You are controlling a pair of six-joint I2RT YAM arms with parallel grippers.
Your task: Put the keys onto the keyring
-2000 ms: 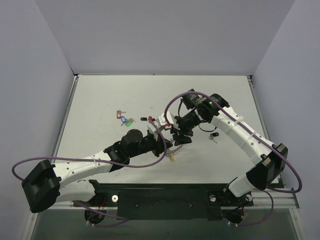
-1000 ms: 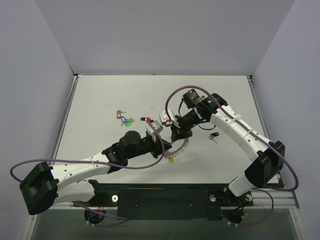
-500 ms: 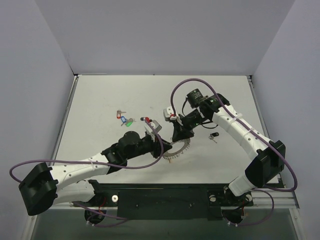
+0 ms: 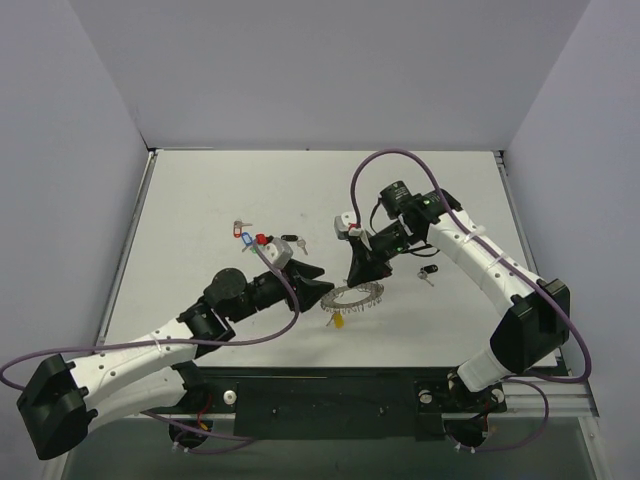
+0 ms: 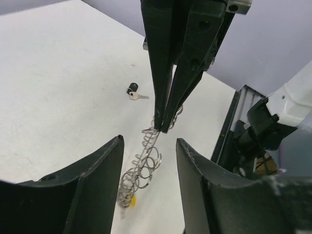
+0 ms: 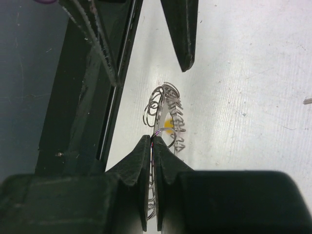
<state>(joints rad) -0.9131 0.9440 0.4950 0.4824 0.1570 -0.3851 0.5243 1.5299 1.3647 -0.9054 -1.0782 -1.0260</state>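
The keyring [image 4: 352,297], a wire loop fringed with small rings, slants down from my right gripper [image 4: 358,278], which is shut on its upper edge [image 6: 155,138]. A key with a yellow tag [image 4: 337,321] hangs on its low end near the table. My left gripper [image 4: 318,290] stands open just left of the keyring, not touching it. In the left wrist view the keyring [image 5: 145,163] lies beyond the open left gripper [image 5: 148,141]. Loose keys lie on the table: a blue-tagged one [image 4: 245,237], a black-tagged one [image 4: 291,240] and another black-tagged one [image 4: 428,271].
The left arm [image 4: 150,345] stretches low across the near left of the white table [image 4: 200,190]. The right arm [image 4: 480,265] arches over the right side. A purple cable [image 4: 390,165] loops above the right wrist. The table's metal edge [image 5: 229,131] lies to the right.
My left gripper has opened, let go of the keyring and drawn back to the left. The right gripper has taken hold, and the keyring now hangs lower toward the table.
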